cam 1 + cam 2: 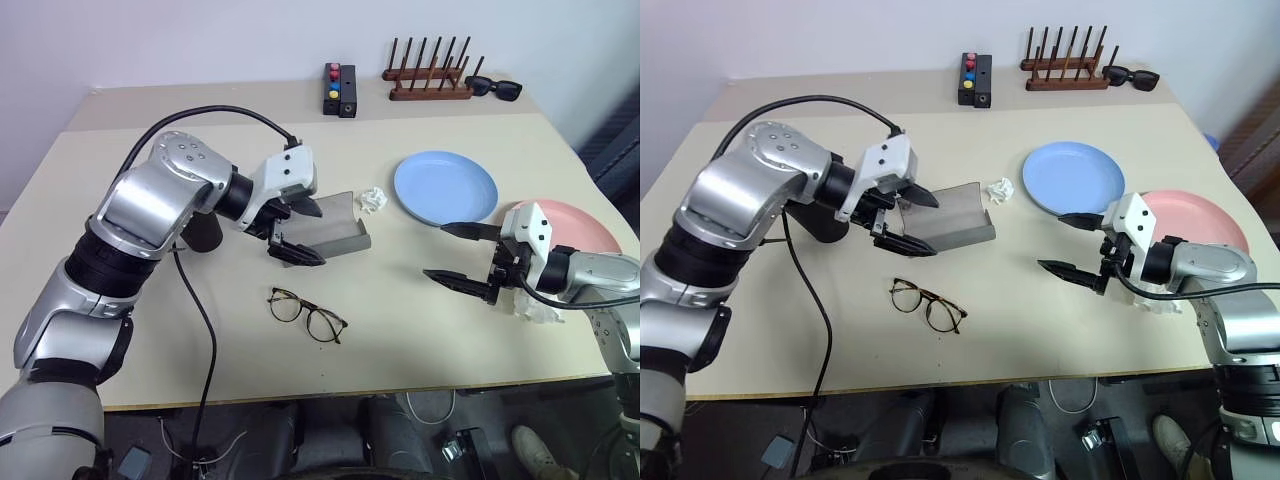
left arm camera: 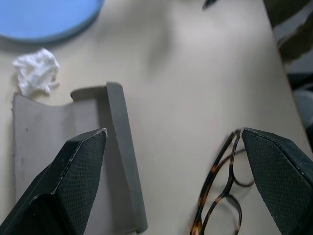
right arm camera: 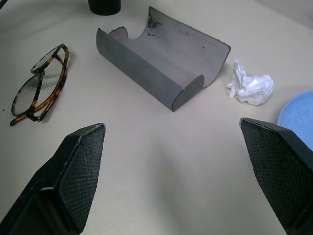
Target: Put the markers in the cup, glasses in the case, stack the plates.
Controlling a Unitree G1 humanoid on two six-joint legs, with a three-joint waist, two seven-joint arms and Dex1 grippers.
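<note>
Hovering with its jaws spread wide and empty, the left gripper [image 1: 297, 228] hangs over the near wall of the grey hard-shell glasses case [image 1: 335, 228], which lies open on the beige bench [image 1: 400, 330]. Just nearer the robot, the round tortoiseshell glasses [image 1: 306, 314] rest flat, apart from the case. The right gripper [image 1: 460, 256], equally open and empty, waits near the light blue plastic plate [image 1: 445, 186] and the salmon pink plate [image 1: 585, 228] beside it. A descent here risks knocking the light case aside or pinching its wall instead of the frames; thin lenses lying flat could also skid from a shallow grasp. The tall black cup [image 1: 205, 232] looks mostly hidden behind the left arm.
</note>
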